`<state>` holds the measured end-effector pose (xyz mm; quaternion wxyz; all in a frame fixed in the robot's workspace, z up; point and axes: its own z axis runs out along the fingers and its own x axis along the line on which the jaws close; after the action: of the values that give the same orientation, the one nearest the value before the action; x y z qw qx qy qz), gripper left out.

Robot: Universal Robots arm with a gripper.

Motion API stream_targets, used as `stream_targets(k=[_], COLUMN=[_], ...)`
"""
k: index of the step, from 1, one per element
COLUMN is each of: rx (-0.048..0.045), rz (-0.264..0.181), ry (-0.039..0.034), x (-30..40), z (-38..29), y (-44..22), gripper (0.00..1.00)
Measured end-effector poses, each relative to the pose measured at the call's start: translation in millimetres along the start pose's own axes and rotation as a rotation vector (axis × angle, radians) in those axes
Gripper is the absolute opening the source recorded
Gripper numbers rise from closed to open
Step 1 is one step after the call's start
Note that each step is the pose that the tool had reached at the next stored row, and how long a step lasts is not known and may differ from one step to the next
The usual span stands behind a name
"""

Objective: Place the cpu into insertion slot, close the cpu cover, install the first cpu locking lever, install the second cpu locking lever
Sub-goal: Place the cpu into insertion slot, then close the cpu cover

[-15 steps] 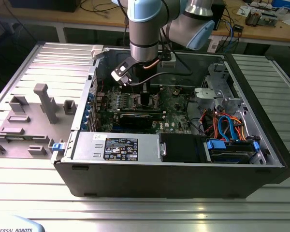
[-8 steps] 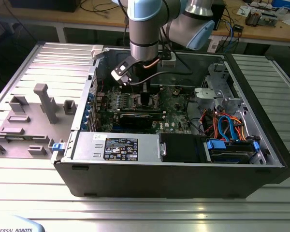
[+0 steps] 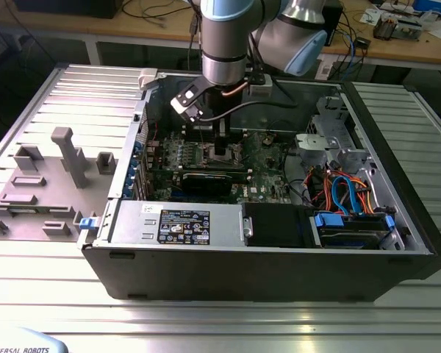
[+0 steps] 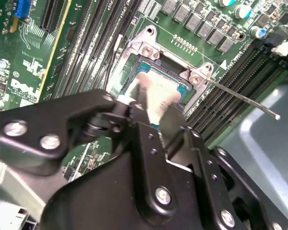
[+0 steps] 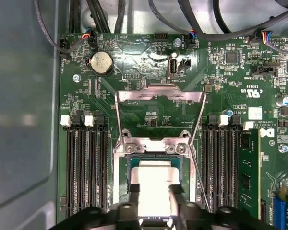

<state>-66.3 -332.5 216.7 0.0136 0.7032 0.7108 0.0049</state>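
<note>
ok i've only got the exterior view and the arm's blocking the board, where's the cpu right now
Observer: In the first wrist view the cpu lies inside the metal surround of the insertion slot, with the claw right at it. I can't tell whether it is fully seated.
Operator: and the cpu cover, is it down
Observer: No. The cpu cover is swung open, tipped back from the slot, so nothing lies over the cpu.
</note>
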Motion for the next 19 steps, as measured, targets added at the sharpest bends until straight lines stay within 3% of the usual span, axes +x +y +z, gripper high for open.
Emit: stream_targets(k=[2, 3, 4, 19], rx=[0.0076, 0.0084, 0.0087, 0.0088], rz=[0.0, 0.0, 0.0, 0.0], ry=[0.0001, 0.0, -0.0001, -0.0003], x=[-0.1, -0.1, -0.1, -0.1], z=[-0.2, -0.3, -0.3, -2.2], y=[1.4, 1.5, 1.6, 2.4], gripper=[0.24, 0.24, 0.11, 0.11])
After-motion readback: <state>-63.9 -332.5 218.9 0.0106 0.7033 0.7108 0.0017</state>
